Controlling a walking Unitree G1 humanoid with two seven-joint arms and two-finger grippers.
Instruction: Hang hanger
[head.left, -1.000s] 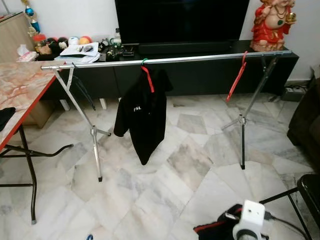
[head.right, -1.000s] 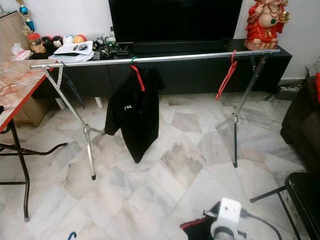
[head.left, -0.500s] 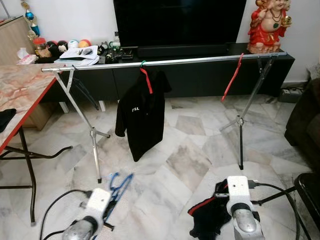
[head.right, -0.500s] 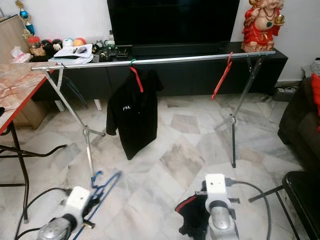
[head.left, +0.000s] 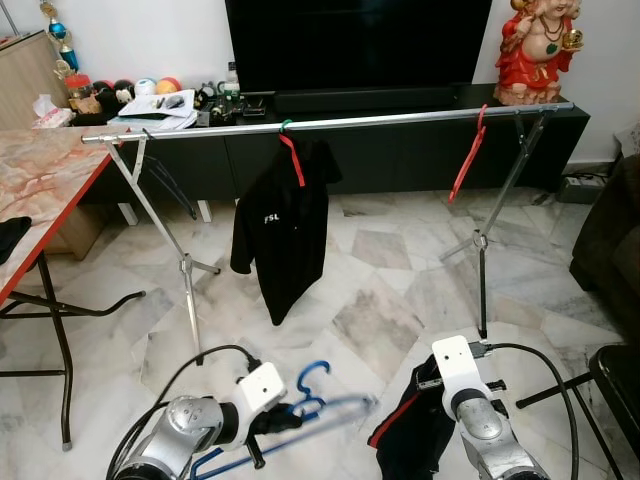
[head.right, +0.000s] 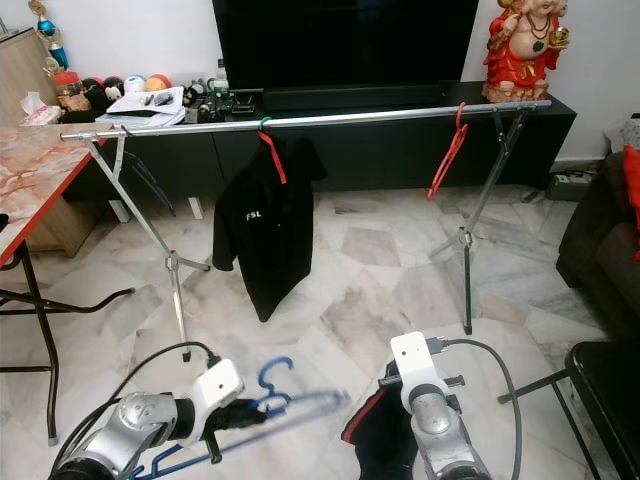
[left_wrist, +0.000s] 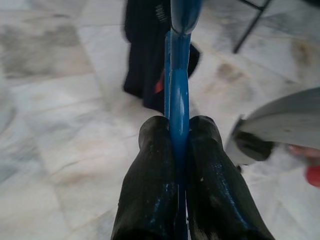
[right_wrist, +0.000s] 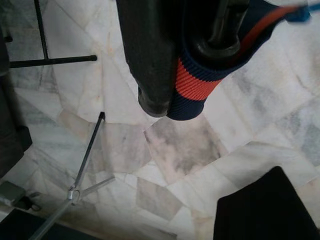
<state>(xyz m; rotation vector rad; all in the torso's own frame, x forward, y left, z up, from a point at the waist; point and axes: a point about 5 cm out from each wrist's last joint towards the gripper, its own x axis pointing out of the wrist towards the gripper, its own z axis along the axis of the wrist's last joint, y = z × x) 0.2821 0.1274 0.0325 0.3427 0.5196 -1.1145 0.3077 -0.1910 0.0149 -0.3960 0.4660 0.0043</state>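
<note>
My left gripper (left_wrist: 179, 125) is shut on a blue hanger (head.left: 310, 400), held low over the floor with its hook up and its bar reaching right. Just to its right, my right gripper (right_wrist: 187, 75) is shut on a dark garment with a red stripe (head.left: 410, 430), which droops below the wrist. Ahead stands a silver clothes rail (head.left: 380, 118) on two tripod stands. A black shirt (head.left: 285, 230) hangs from it on a green hanger, left of centre. An empty red hanger (head.left: 468, 150) hangs near the rail's right end.
A marble-topped folding table (head.left: 40, 170) stands at the left. Behind the rail is a black TV console (head.left: 400, 150) with a red statue (head.left: 535, 50). A dark sofa (head.left: 610, 240) and a black seat (head.left: 620, 380) are at the right.
Both arms have come up further into view. The blue hanger has swung right toward the middle, and the right gripper has lifted the dark garment higher.
</note>
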